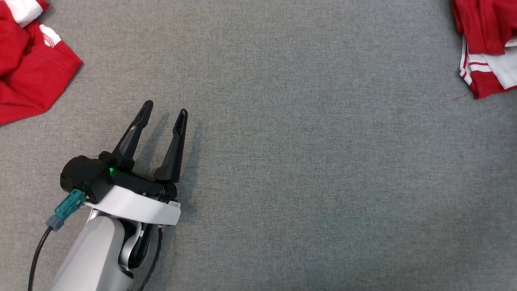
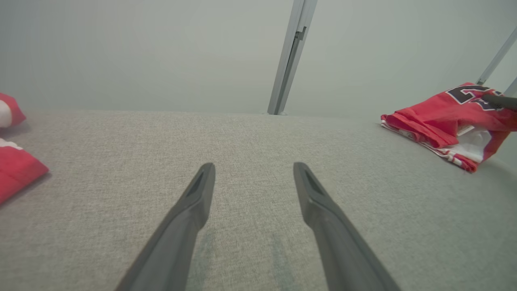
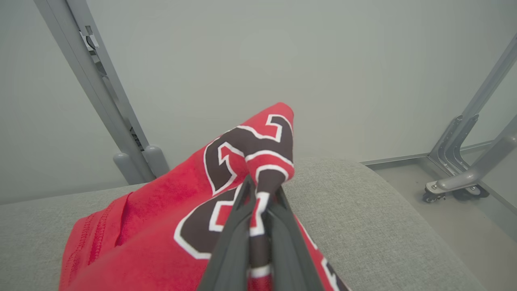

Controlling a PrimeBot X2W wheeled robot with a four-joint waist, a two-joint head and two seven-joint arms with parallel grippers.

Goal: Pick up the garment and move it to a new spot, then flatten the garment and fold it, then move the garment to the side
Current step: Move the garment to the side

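The garment (image 1: 484,28) is a red jersey with white trim and dark numbers, bunched at the far right corner of the grey fabric surface (image 1: 303,161). In the right wrist view my right gripper (image 3: 262,186) is shut on a raised fold of the garment (image 3: 161,210) across its printed number. The left wrist view shows the garment (image 2: 440,117) at the far right, with my right gripper's fingers (image 2: 500,101) reaching into its top. My left gripper (image 1: 166,107) hovers low over bare fabric at the lower left, open and holding nothing (image 2: 253,165).
Another red and white garment (image 1: 32,68) lies crumpled at the far left corner (image 2: 16,169). Grey metal frame posts (image 2: 288,60) (image 3: 101,89) stand behind the surface. The surface's rounded edge drops to the floor beside a wheeled frame foot (image 3: 456,186).
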